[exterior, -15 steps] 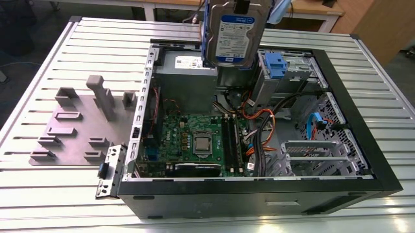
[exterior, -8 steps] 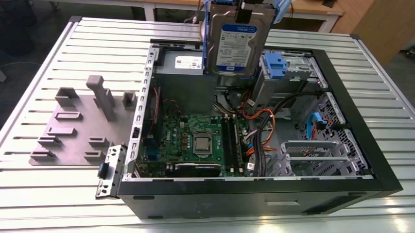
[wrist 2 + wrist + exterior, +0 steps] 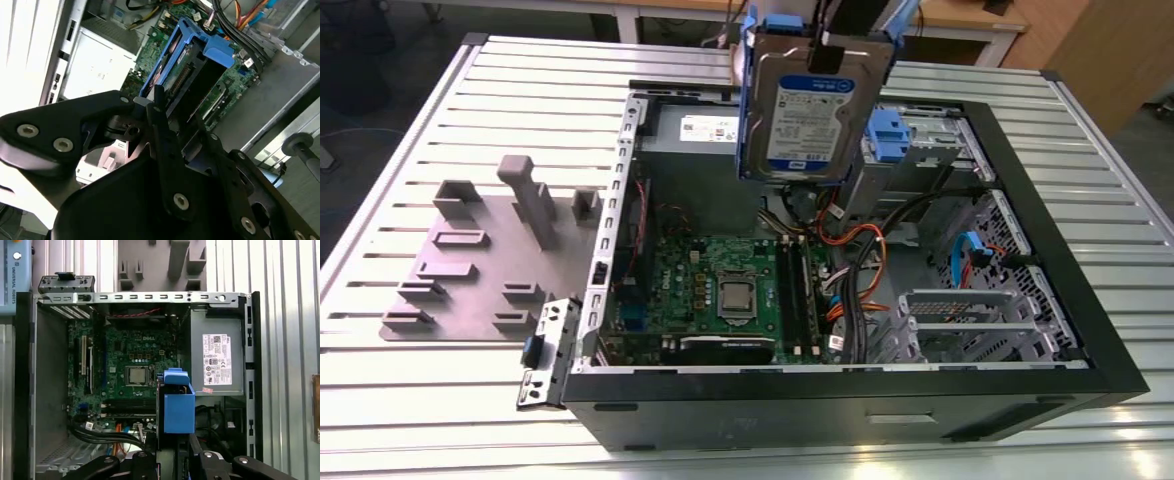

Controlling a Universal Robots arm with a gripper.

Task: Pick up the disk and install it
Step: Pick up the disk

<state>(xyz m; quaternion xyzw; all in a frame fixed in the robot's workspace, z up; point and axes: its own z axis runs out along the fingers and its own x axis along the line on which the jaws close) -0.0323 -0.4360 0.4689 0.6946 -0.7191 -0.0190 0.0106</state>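
Observation:
The disk [image 3: 803, 112] is a silver hard drive with a white-and-blue label in a blue plastic carrier. It hangs upright above the back of the open computer case [image 3: 1067, 300], label facing the exterior view. My gripper [image 3: 829, 48] is shut on its upper edge. In the second wrist view the black fingers [image 3: 159, 107] clamp the carrier's blue frame [image 3: 212, 50], with the motherboard far below. In the first wrist view the carrier's blue end [image 3: 178, 407] sticks out past the gripper [image 3: 172, 462], over the gap between motherboard and power supply.
Inside the case lie the green motherboard [image 3: 720, 290], orange and black cables [image 3: 854, 250], a metal drive cage [image 3: 974, 320] and a blue ridged latch [image 3: 891, 128]. The grey power supply [image 3: 217, 360] carries a white sticker. A grey fixture plate [image 3: 480, 260] lies on the slatted table at the exterior view's left.

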